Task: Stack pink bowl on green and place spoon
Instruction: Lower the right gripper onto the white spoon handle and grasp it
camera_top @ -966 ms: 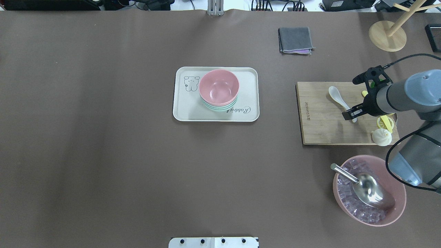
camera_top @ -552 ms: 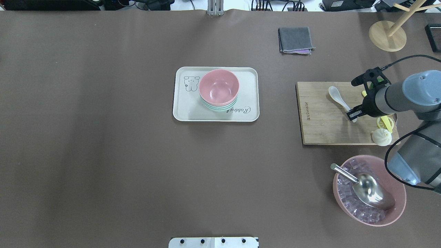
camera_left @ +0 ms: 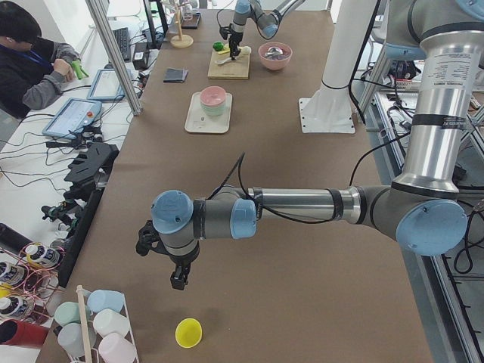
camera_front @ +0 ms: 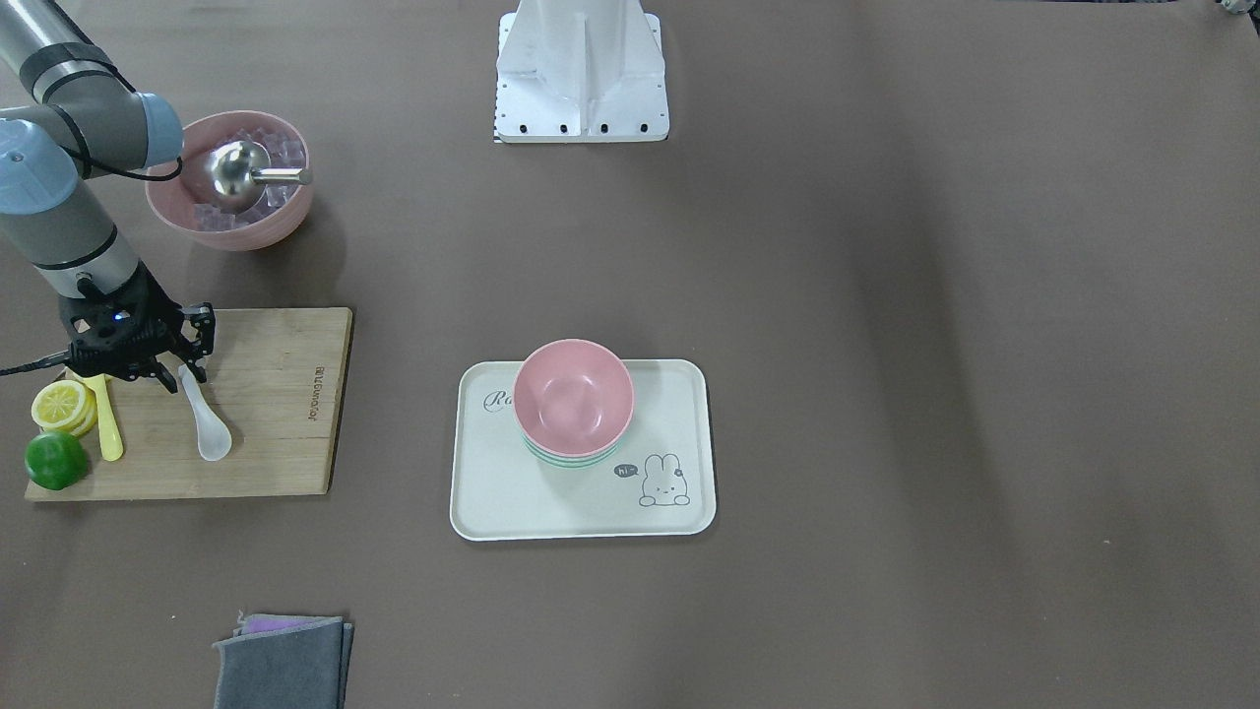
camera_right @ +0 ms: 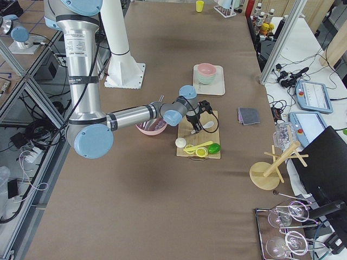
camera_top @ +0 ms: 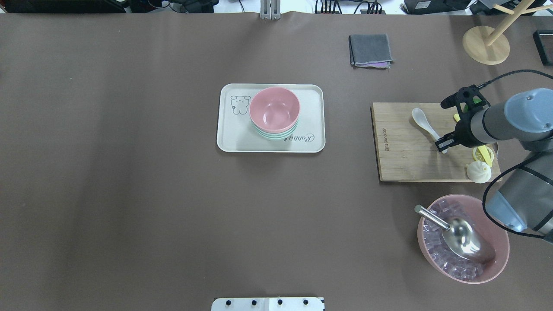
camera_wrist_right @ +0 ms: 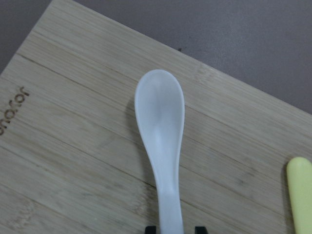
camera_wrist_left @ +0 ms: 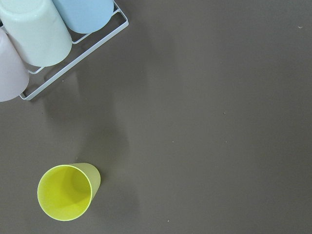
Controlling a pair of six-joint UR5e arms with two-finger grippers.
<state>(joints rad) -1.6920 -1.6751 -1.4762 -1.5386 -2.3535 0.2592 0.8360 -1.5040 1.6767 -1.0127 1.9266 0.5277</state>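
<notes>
The small pink bowl point(camera_top: 274, 108) sits nested on the stack of mint-green bowls point(camera_top: 276, 135) on a white tray point(camera_top: 229, 140). The white spoon point(camera_top: 421, 119) lies flat on a wooden cutting board point(camera_top: 402, 162) at the right. My right gripper point(camera_top: 442, 146) is down at the end of the spoon's handle, its jaws narrowly open on either side of it. The right wrist view shows the spoon point(camera_wrist_right: 161, 122) with the black fingertips point(camera_wrist_right: 151, 229) flanking the handle. My left gripper point(camera_left: 178, 276) hangs over the far left end of the table; I cannot tell if it is open or shut.
A yellow knife point(camera_front: 106, 433), lemon slices point(camera_front: 61, 404), a lime point(camera_front: 54, 460) and a white bun point(camera_top: 478, 172) crowd the board beside the gripper. A larger pink bowl point(camera_top: 497, 270) with clear cubes and a metal scoop point(camera_top: 462, 237) stands nearby. A grey cloth point(camera_top: 370, 49) lies beyond. A yellow cup point(camera_wrist_left: 66, 192) is below the left wrist.
My right gripper is still at the end of the spoon's handle, and its jaws have narrowed around it. The spoon and bowls have not moved.
</notes>
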